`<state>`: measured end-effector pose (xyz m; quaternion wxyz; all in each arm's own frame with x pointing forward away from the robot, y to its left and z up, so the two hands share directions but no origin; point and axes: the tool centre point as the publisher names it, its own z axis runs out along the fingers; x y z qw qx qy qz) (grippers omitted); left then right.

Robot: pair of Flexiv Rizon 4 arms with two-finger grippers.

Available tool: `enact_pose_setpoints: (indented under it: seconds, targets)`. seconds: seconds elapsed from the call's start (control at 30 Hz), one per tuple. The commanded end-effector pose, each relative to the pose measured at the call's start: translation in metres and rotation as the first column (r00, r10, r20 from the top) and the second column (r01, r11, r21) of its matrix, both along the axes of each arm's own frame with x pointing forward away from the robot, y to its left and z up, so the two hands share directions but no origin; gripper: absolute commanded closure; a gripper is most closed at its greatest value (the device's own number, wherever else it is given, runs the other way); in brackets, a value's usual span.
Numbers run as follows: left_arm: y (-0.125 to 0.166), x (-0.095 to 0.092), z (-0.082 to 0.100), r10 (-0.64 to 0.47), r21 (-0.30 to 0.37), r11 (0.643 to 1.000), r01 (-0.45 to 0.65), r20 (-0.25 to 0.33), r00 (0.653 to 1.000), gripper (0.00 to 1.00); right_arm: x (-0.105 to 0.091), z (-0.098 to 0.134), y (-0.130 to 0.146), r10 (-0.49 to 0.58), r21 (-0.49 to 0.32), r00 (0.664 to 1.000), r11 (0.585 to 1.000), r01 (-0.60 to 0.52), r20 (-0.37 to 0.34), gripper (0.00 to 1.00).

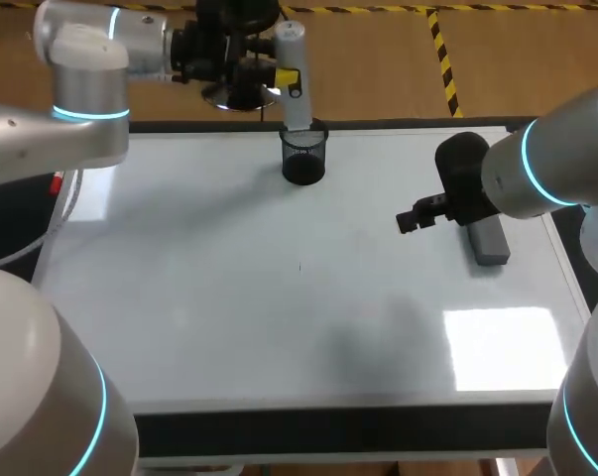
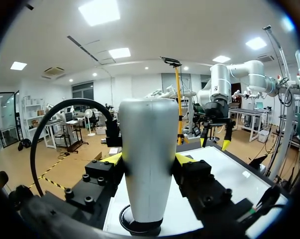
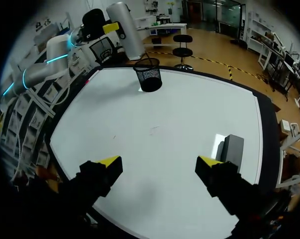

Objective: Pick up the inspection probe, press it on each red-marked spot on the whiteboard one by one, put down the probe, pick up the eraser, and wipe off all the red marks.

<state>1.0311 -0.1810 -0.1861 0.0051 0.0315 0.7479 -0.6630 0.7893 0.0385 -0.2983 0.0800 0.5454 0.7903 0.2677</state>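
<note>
Probe (image 2: 149, 134) is clamped in the left gripper (image 2: 149, 160), yellow tips on both sides of its pale body. It stands upright at the far edge of the whiteboard (image 1: 229, 297), lower end just above the mouth of the black mesh cup (image 1: 303, 157). Can't tell from this alone whether it is being lifted out or set back

Right gripper (image 3: 154, 167) hangs over the right part of the board with fingers spread wide, holding nothing. Eraser (image 1: 488, 241) lies flat on the board just beside it, not touched

Progress, my read:
- no clear red spots visible on the white surface, only a couple of faint marks (image 1: 300, 266) near the middle, colour unclear
- so either pressing is done and the marks are too small to see, or they're hidden from these views
- probe not yet released in the cup
- eraser pickup and wipe are not done

Labels/writing: nothing readable on probe, cup, eraser or board
</note>
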Motion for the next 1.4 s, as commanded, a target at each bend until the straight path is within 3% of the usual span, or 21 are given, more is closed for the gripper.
enact_pose_setpoints:
  seconds: [0.03, 0.57, 1.4]
  targets:
    - [-0.006, 0.008, -0.004, -0.015, -0.004, 1.0, 0.015, -0.001, 1.0, 1.0, 0.0, 0.0, -0.001, 0.001, 0.001, 1.0, 1.0, -0.001, 0.0, 0.0]
    - [-0.011, 0.013, -0.027, -0.001, 0.004, 1.0, 0.001, -0.038, 0.999, 1.0, 0.0, 0.0, -0.001, 0.001, 0.001, 1.0, 1.0, -0.001, 0.0, 0.0]
    - [-0.009, 0.012, -0.045, 0.011, 0.005, 1.0, -0.011, -0.064, 0.998, 1.0, 0.0, 0.0, -0.001, 0.001, 0.001, 1.0, 1.0, -0.001, 0.0, 0.0]
